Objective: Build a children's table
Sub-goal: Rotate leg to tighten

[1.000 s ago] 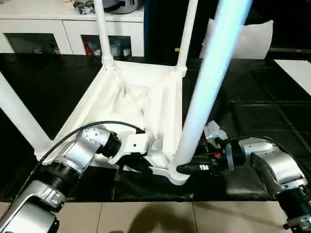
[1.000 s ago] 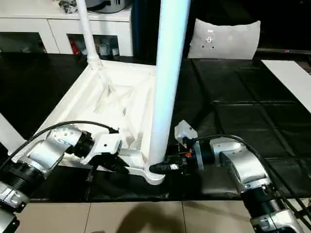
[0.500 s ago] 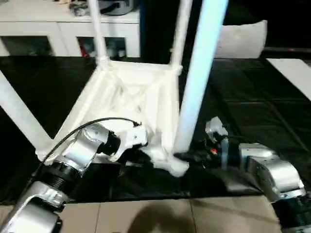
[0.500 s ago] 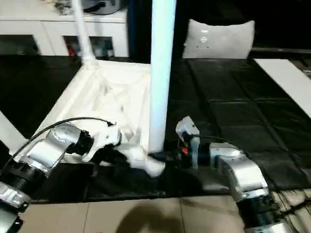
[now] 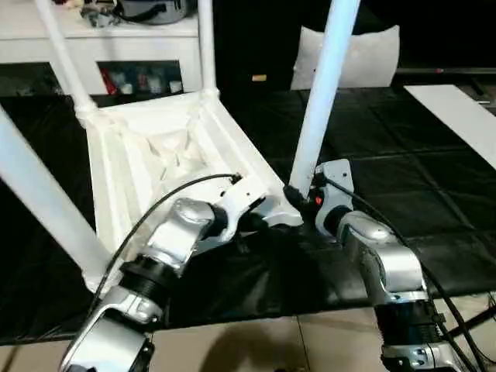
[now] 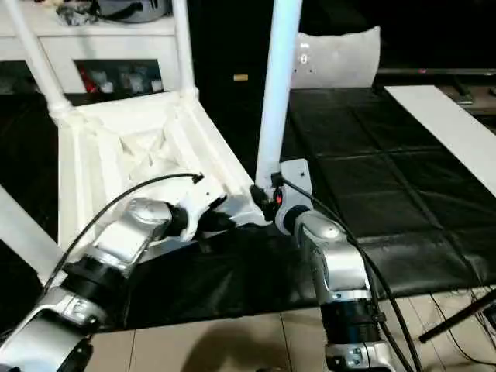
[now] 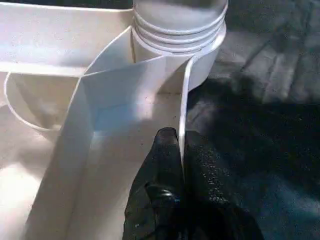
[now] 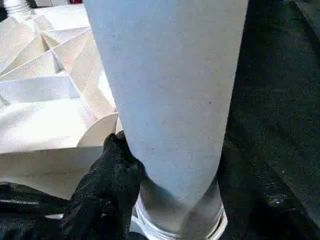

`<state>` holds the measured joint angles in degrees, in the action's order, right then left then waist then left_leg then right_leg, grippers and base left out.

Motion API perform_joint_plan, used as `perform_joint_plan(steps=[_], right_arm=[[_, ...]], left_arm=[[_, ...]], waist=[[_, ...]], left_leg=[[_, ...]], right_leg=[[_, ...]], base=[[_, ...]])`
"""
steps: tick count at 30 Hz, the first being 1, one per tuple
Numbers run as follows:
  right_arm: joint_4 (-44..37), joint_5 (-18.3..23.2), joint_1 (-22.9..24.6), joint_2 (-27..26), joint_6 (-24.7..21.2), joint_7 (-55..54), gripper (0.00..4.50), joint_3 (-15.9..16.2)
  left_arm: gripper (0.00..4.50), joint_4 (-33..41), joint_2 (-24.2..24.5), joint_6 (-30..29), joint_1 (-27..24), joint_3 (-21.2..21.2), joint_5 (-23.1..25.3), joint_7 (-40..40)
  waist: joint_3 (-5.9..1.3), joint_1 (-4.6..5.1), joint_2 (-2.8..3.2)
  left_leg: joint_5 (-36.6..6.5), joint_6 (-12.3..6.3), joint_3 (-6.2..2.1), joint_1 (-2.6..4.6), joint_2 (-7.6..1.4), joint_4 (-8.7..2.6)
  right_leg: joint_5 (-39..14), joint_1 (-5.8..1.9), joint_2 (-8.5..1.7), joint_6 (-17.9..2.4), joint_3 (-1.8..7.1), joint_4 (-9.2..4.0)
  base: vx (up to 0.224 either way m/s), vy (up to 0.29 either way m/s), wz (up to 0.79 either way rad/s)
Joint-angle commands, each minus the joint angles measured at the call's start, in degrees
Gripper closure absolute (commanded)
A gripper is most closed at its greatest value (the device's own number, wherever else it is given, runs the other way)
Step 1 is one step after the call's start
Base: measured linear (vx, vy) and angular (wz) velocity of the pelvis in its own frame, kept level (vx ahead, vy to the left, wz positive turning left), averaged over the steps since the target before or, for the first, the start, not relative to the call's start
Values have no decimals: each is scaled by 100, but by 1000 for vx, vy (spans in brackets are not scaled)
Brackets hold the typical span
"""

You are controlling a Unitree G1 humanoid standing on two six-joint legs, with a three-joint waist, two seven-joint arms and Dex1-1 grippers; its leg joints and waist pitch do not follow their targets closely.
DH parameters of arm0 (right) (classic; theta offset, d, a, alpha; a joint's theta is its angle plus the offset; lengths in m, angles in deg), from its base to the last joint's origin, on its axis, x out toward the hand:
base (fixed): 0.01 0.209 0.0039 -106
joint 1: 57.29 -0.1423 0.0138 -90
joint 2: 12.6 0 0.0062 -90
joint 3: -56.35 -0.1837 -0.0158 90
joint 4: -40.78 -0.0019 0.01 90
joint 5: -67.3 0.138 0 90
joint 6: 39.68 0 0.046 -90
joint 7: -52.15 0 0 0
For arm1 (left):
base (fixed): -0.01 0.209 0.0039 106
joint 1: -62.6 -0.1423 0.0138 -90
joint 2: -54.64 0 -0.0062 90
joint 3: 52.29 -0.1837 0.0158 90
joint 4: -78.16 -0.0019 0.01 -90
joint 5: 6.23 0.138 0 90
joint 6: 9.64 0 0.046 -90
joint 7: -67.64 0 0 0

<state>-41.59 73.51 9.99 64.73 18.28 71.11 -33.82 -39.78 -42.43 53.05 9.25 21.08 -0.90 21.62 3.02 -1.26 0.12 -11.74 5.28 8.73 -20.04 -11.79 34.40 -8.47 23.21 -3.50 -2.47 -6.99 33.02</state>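
Right tool in plain view beside leg

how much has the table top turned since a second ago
Yes, clearly: the table top has swung on the black mat; its gripped corner now points toward the right arm.

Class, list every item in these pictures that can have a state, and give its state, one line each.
Table top: upside down, ribbed underside up, lying flat.
Near leg: seated in its corner socket, standing up.
Left gripper: shut on the table top's rim.
Right gripper: shut on the near leg's base.
Cabinet: glass doors closed.
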Motion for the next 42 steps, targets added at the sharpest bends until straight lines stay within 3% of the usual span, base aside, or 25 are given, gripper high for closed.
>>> perform_joint_plan(steps=[1,4,8,11,14,16,17,21,24,26,29,30,35,36,42], right_arm=[[-30,294,65,-338,-83,445,181,521],[-123,291,113,-212,36,596,147,503],[-93,391,102,-3,226,838,114,362],[-227,567,242,682,373,1728,91,343],[-317,716,307,954,384,2164,59,300],[-451,816,394,1357,453,2741,46,344],[-471,849,415,1502,502,2977,38,355],[-144,605,316,1899,1146,3439,2,440],[25,592,221,2165,1303,3894,2,621],[-53,751,203,2332,1109,4375,2,775],[-143,984,174,2430,930,4795,2,859],[-67,1020,126,2471,961,5040,30,930],[211,1017,33,2494,1256,5341,56,1061],[274,1028,7,2482,1286,5378,78,1072],[340,1066,-40,2512,1273,5582,113,1123]], left_arm=[[450,178,-216,127,327,219,-83,459],[450,278,-97,147,263,157,-61,274],[450,253,63,323,217,49,-83,-3],[450,254,409,594,128,-119,-67,-520],[450,202,557,776,119,-153,-82,-759],[450,164,765,1028,97,-214,-85,-1078],[450,167,842,1099,89,-243,-86,-1200],[450,307,1092,1498,-10,-413,-225,-1904],[450,391,1344,1821,-79,-668,-228,-2449],[450,334,1443,2028,-73,-784,-157,-2588],[450,312,1514,2226,-81,-869,-142,-2810],[450,348,1563,2318,-105,-908,-176,-3023],[450,383,1663,2504,-124,-979,-212,-3299],[450,389,1693,2549,-131,-998,-221,-3343],[450,357,1751,2662,-147,-995,-232,-3449]], waist=[[-427,-39,-45],[-435,-59,-43],[-425,-67,-31],[-424,-102,-12],[-427,-117,4],[-423,-132,-21],[-419,-138,0],[-414,-157,8],[-423,-200,12],[-420,-280,31],[-429,-358,7],[-429,-386,-15],[-416,-408,-30],[-414,-409,-27],[-427,-413,-30]], left_leg=[[-405,-465,24,-44,-74,-352],[-302,-495,28,-48,-80,-354],[-403,-498,35,-46,-75,-359],[-471,-546,35,-33,-85,-355],[-453,-581,27,-49,-95,-355],[-510,-583,36,-39,-87,-347],[-562,-592,36,-38,-90,-347],[-625,-527,32,-24,-96,-348],[-643,-527,31,3,-114,-353],[-642,-555,33,27,-145,-358],[-598,-565,34,12,-163,-361],[-600,-531,36,11,-166,-365],[-682,-443,46,15,-147,-366],[-671,-434,41,12,-149,-370],[-565,-446,42,2,-153,-365]], right_leg=[[-1948,-388,-442,-463,305,-435],[-1639,-405,-445,-584,325,-391],[-1724,-418,-443,-590,326,-407],[-1724,-423,-442,-580,328,-415],[-1610,-431,-445,-635,327,-389],[-1711,-437,-433,-611,323,-411],[-1788,-429,-437,-585,319,-423],[-2023,-398,-452,-572,305,-440],[-1946,-381,-444,-672,314,-426],[-1715,-373,-439,-774,337,-386],[-1607,-391,-453,-811,337,-355],[-1620,-393,-460,-813,335,-345],[-2051,-384,-487,-675,329,-395],[-2074,-383,-482,-665,327,-399],[-1948,-384,-463,-646,326,-380]], base=[[0,0,0],[0,0,0],[0,0,0],[0,0,0],[0,0,0],[0,0,0],[0,0,0],[0,0,0],[0,0,0],[0,0,0],[0,0,0],[0,0,0],[0,0,0],[0,0,0],[0,0,0]])
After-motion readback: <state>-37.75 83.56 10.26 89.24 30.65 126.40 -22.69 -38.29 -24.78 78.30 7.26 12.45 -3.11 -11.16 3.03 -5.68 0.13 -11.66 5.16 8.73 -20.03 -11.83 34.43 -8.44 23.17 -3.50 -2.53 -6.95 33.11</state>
